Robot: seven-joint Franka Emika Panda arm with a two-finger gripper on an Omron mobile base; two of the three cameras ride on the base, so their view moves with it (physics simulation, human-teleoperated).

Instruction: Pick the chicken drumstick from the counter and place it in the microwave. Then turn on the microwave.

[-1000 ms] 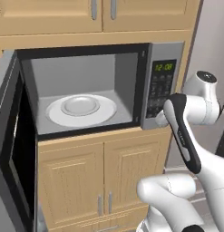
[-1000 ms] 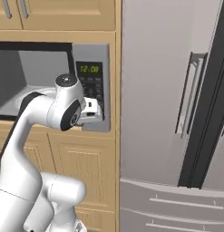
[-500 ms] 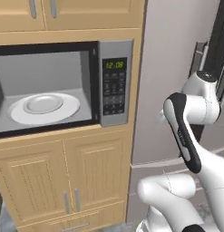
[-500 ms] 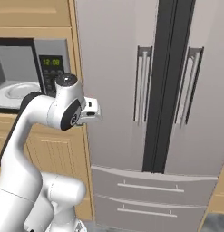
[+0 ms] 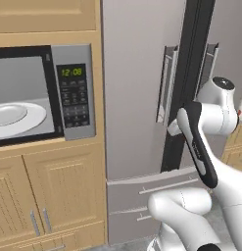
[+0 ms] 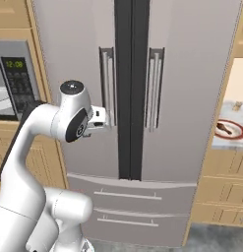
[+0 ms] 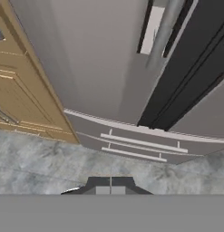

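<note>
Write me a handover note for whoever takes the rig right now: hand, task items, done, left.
Hand: shut, holding nothing, pointed at the fridge and floor.
Microwave: to the left, door open, small plate on the turntable.
Chicken drumstick: on a red-rimmed plate on the counter, right of the fridge.
Done: nothing placed; the drumstick is not yet picked.
Left: get within reach of the counter, grasp the drumstick, carry it to the microwave, set it on the turntable, close the door, start it.
</note>
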